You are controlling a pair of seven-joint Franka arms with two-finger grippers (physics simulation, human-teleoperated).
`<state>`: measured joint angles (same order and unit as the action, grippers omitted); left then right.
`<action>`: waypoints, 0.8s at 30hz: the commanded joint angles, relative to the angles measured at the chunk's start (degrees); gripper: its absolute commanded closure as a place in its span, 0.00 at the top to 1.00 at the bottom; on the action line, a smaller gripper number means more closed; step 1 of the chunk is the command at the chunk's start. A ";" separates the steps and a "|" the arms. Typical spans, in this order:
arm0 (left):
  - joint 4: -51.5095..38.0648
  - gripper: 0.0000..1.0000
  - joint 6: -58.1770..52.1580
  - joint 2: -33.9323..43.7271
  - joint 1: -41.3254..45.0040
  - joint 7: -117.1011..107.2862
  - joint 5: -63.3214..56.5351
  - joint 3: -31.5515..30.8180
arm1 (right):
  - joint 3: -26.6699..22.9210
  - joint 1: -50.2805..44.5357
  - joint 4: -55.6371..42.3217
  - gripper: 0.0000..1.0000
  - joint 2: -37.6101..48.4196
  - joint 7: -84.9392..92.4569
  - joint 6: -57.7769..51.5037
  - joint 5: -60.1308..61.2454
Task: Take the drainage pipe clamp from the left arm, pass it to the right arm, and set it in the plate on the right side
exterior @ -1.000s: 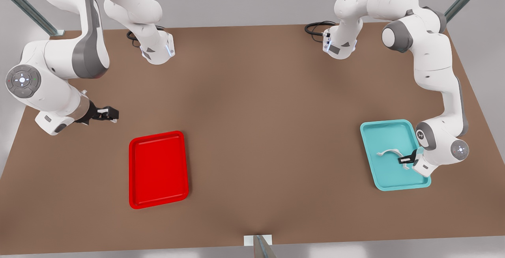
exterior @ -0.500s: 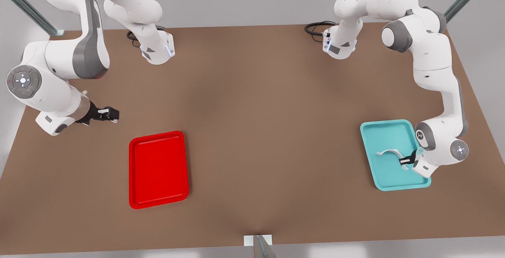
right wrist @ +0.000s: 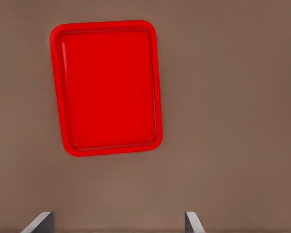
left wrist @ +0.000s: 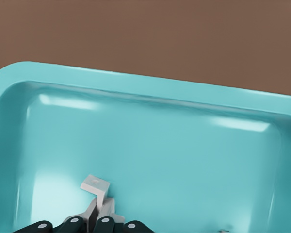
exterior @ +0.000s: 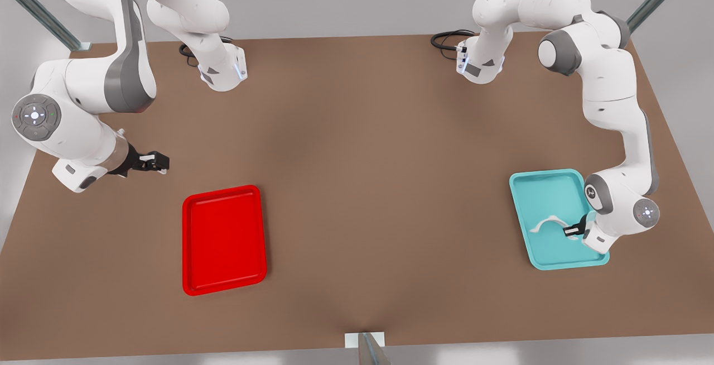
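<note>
Left claw (exterior: 570, 231) sat low in the teal tray (exterior: 535, 186) at the front view's right, lower right of the frame, fingers closed on one end of the drainage pipe clamp (exterior: 548, 223). The clamp, a thin white arch, was inside the teal tray, its free foot pointing toward the frame's left; whether it rested on the tray floor or was raised off it could not be told. In the left wrist view the dark fingertips (left wrist: 72, 224) pinched the white strip at the bottom edge of the frame, with one flat foot of the clamp (left wrist: 94, 184) sticking out over the teal tray (left wrist: 150, 87). Right claw (exterior: 158, 161) hung over bare brown tabletop (exterior: 362, 158) at the front view's left, middle-left of the frame, above and left of the plate (exterior: 187, 242), well apart from it, fingers spread wide and holding nothing. Right wrist view showed the red plate (right wrist: 58, 97) in its upper left, lying flat on the tabletop (right wrist: 233, 121), with two grey fingertips (right wrist: 39, 223) far apart at the frame's bottom edge.
</note>
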<state>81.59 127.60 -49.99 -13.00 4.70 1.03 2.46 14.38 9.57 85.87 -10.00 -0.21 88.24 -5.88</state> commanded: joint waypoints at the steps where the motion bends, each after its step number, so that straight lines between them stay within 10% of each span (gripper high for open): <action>1: -0.03 0.21 0.19 0.07 -0.01 -1.10 0.20 0.00 | 0.03 0.01 0.00 1.00 0.06 0.03 0.09 0.08; 24: -0.03 0.21 0.10 -0.28 0.43 -1.10 0.11 0.00 | 0.03 0.09 0.35 1.00 0.06 0.47 0.26 0.08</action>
<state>81.57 127.79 -50.25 -12.57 3.35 0.78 2.46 14.38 9.67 86.24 -9.99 0.03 88.50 -5.84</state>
